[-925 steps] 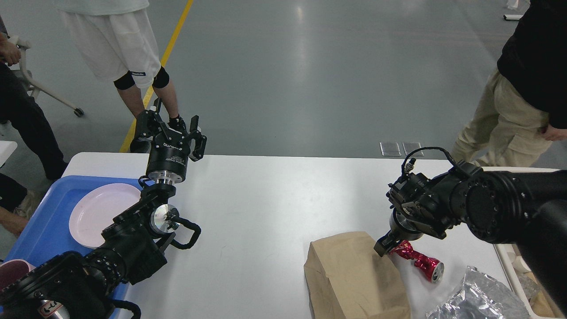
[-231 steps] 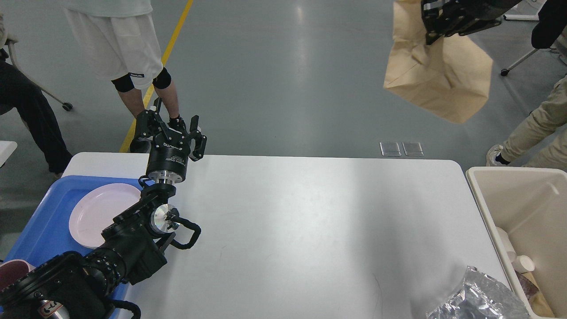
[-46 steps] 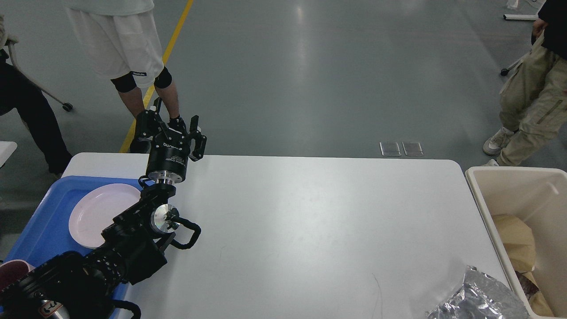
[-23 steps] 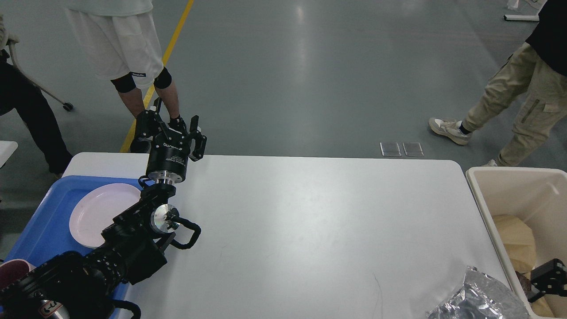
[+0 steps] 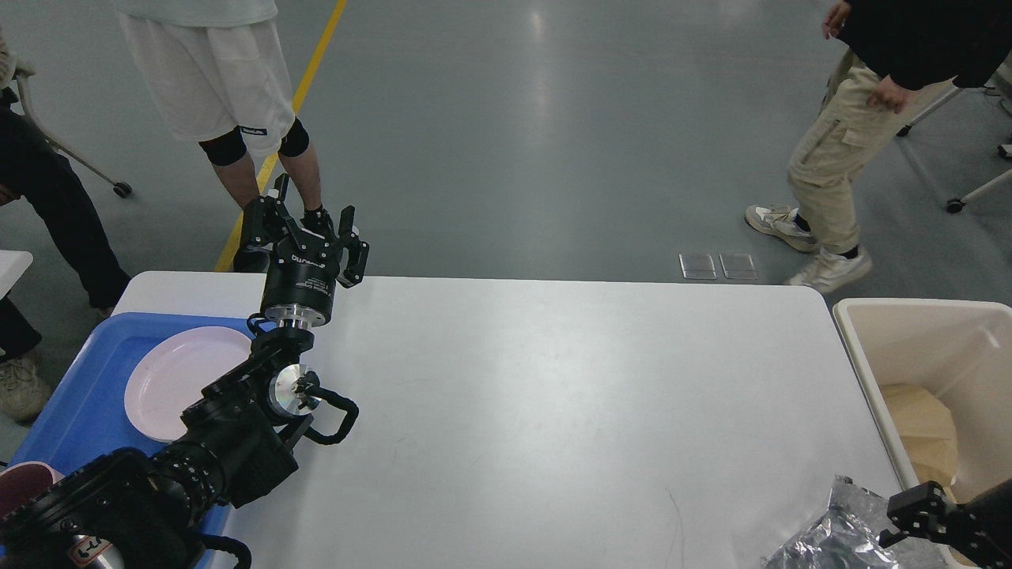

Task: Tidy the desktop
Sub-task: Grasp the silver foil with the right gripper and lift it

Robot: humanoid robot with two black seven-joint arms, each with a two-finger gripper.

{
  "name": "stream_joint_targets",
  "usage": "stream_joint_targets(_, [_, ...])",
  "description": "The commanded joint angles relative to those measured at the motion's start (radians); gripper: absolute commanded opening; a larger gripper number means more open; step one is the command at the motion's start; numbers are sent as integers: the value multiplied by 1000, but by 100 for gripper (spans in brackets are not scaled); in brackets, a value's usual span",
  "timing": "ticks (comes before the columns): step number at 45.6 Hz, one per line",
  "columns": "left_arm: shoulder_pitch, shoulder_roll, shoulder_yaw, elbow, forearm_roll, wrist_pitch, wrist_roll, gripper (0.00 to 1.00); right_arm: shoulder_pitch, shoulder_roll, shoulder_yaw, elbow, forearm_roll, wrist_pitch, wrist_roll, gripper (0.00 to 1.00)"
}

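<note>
The white desktop [image 5: 553,395] fills the middle of the head view. A crumpled silver foil bag [image 5: 838,537] lies on it at the near right corner. My right gripper [image 5: 917,514] reaches in from the bottom right edge, right beside the foil bag's right side; it is small and dark, so its fingers cannot be told apart. My left gripper [image 5: 304,227] is raised above the far left edge of the desktop, open and empty, pointing away from me.
A blue tray [image 5: 87,387] at the left holds a pale pink plate [image 5: 178,379] and a dull pink cup [image 5: 20,486]. A beige bin [image 5: 909,332] stands off the right edge with a brown paper bag [image 5: 921,431] inside. People stand beyond the table.
My right gripper has come further into view at the bottom right and moved left, next to the foil bag. The person at the far right has walked. The left arm has not moved.
</note>
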Motion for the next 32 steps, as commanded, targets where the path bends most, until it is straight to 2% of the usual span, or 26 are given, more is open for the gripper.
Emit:
stream_joint_targets(1, [0,0,0,0,0,0,0,97,-36,0,6,-46,0,0,5,100])
stream_joint_targets(25, [0,0,0,0,0,0,0,97,-166,55,95,-156,3,-14,4,100])
stream_joint_targets(32, [0,0,0,0,0,0,0,97,-201,65,127,-192,29,-31,5,94])
